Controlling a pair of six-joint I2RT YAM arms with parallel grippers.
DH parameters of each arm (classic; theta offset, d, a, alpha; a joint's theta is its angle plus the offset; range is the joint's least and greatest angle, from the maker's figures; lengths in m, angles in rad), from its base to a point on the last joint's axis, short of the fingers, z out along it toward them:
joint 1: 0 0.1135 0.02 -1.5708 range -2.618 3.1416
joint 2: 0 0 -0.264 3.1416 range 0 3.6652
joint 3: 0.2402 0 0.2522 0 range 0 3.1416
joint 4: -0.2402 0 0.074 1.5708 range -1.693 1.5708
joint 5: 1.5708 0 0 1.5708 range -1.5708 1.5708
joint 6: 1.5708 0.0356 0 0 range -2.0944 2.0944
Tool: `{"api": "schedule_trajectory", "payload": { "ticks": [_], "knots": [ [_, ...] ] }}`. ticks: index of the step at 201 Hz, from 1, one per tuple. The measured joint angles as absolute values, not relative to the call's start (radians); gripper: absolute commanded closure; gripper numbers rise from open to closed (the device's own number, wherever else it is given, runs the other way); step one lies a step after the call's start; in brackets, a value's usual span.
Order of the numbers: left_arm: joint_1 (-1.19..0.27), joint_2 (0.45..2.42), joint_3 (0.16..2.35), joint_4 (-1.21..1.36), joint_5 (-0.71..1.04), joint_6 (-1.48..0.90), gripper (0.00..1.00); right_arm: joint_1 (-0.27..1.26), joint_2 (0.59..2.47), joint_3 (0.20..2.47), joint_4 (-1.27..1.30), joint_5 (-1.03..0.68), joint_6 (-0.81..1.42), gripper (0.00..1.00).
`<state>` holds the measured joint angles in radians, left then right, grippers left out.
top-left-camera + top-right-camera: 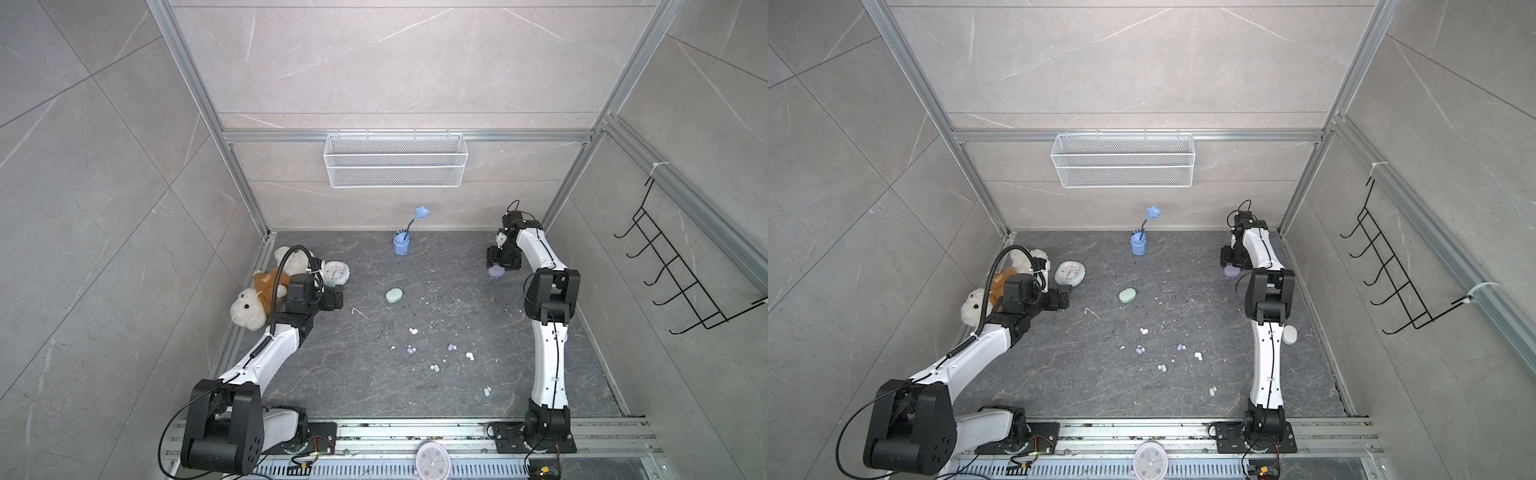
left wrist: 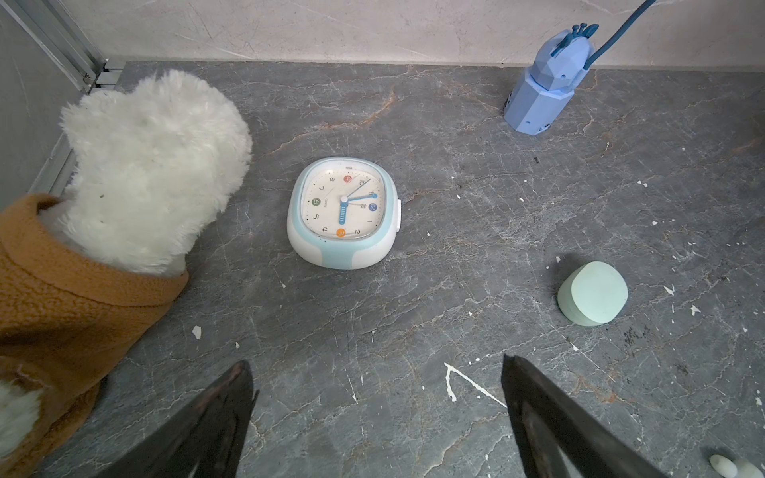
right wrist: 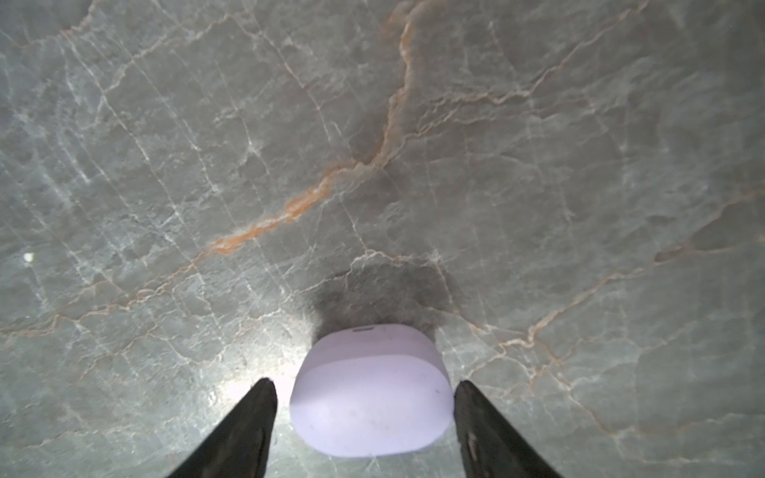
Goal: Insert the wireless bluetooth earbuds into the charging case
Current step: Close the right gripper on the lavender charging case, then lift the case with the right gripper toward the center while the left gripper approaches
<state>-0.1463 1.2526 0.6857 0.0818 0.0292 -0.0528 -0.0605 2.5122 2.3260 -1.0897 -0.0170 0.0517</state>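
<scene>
Earbuds loose, scattered over the counter's near middle, well apart from the lavender case. Far right: that case flat on the counter between the right hand's fingers, hand open, a sliver of gap at one finger, nothing gripped. Left hand wide open and empty, near the clock, mint case off beside.

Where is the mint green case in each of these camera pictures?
In a top view: the mint green case lies mid-table, right of the blue-rimmed clock.
In a top view: the mint green case, right of the blue-rimmed clock.
Left wrist: the mint green case lies ahead of the left gripper, blue-rimmed clock nearby.
Right wrist: not in it.
Shared landmark: the blue-rimmed clock.
</scene>
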Motion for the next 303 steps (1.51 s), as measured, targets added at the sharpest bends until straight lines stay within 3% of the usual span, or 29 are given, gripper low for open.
{"api": "schedule_trajectory", "payload": {
  "ticks": [74,125,176,303],
  "knots": [
    [-0.146,1.253,0.686,0.082,0.029,-0.053,0.04,-0.055,2.543,2.342,-1.104,0.001,0.052,0.30],
    [-0.146,1.252,0.686,0.082,0.029,-0.053,0.04,-0.053,2.548,2.343,-1.107,0.009,0.052,0.41],
    [-0.148,1.248,0.686,0.080,0.031,-0.053,0.04,-0.047,2.527,2.304,-1.095,0.020,0.056,0.43],
    [-0.245,1.207,0.698,0.015,0.101,-0.051,0.00,0.135,1.911,1.538,-0.865,-0.017,0.215,0.47]
  ]
}}
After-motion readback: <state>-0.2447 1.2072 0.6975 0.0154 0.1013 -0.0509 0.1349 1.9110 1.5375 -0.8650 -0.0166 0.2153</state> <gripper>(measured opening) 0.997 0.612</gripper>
